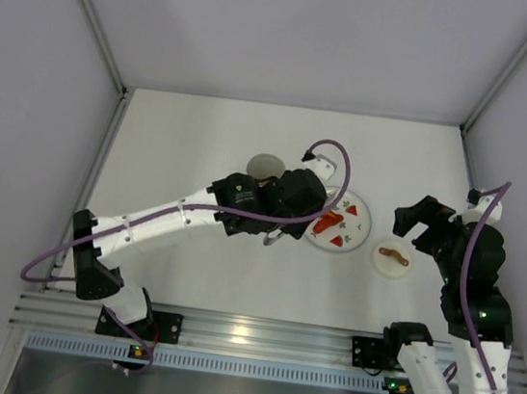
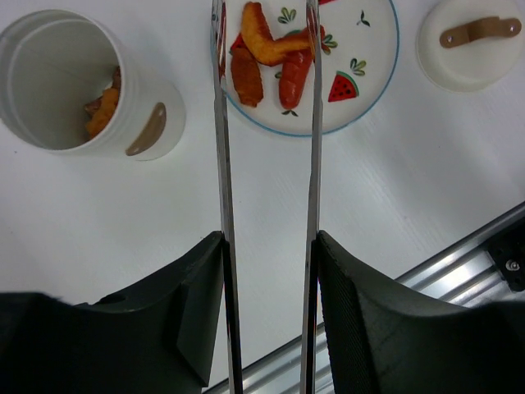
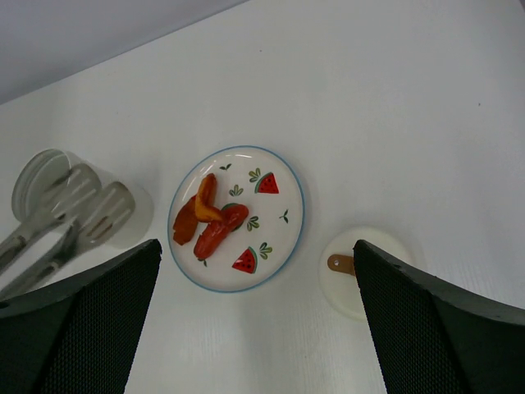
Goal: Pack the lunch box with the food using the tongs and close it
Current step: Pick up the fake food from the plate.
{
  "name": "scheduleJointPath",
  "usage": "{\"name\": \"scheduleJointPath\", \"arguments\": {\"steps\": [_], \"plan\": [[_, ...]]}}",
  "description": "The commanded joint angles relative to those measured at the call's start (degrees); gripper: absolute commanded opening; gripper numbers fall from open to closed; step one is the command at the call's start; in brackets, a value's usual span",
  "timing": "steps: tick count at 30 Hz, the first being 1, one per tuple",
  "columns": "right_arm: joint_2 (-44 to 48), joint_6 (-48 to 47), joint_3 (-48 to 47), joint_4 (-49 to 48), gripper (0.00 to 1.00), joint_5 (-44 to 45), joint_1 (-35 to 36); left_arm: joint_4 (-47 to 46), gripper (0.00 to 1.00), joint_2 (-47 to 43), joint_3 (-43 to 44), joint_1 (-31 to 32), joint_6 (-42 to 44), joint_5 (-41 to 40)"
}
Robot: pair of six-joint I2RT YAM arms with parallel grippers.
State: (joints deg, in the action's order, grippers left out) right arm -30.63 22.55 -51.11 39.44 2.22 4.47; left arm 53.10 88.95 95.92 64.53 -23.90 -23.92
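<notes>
The table is walled on its left, far and right sides, and a metal rail runs along its near edge. The lunch box stands upright and open beyond and to the left of the plate, with a strip of bare table between them. The lid lies handle-up just right of the plate, not touching it. The food is bunched on the plate's left half, and a few pieces lie inside the box.

We see the left arm stretched diagonally from its base to mid-table. The left gripper clamps the tongs between its fingers. The two steel arms run out over the plate's near rim, one on each side of the food, and the blades stand apart. How high they hang we cannot tell.

The right arm is folded up by the right wall. The right gripper is spread wide and holds nothing, and it looks down on plate and lid.
</notes>
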Motion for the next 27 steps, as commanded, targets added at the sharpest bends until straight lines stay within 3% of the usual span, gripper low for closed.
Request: {"name": "scheduleJointPath", "arguments": {"steps": [1,14,27], "plan": [[0.3,-0.1,-1.1,0.1,1.00,0.2,-0.9,-3.1,0.52,2.5,0.5,1.8,-0.4,-0.1],[0.6,0.1,0.0,-0.3,0.99,0.0,-0.8,-9.2,0.52,4.9,-9.4,2.4,-1.3,5.3],[0.9,-0.4,0.0,0.1,0.99,0.5,-0.8,-10.0,0.54,11.5,-8.1,2.3,-0.6,4.0]]}}
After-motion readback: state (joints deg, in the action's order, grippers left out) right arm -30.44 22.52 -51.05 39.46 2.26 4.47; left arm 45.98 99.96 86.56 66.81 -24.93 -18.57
